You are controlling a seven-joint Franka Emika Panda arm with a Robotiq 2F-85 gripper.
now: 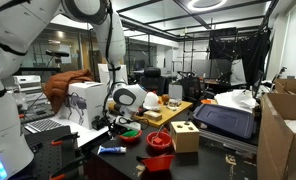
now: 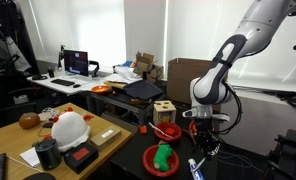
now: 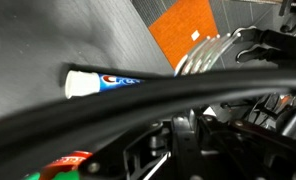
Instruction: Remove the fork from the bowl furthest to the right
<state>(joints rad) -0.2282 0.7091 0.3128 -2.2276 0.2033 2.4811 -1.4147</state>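
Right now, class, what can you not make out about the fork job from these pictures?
- the fork: too small and blurred in both exterior views.
- the gripper: open or shut unclear, tiny in an exterior view; a black cable blocks the wrist view.
- the bowl: contents blurred in an exterior view.

- Wooden cube (image 2: 165, 112) with cut-out holes: stands upright on the dark tabletop (image 3: 48, 40); shown in both exterior views.
- Red bowl holding a green item (image 2: 163, 158): sits on the same tabletop, nearer the camera than the cube in an exterior view.
- Blue tube (image 3: 96, 82) with white cap: lies flat in the wrist view, apart from an orange flat panel (image 3: 183, 28).
- Wooden tabletop (image 2: 8, 132): carries a white helmet-like object (image 2: 68, 128) and a black mug (image 2: 48, 153).
- Background: monitor (image 2: 76, 62), cardboard box (image 2: 188, 78).
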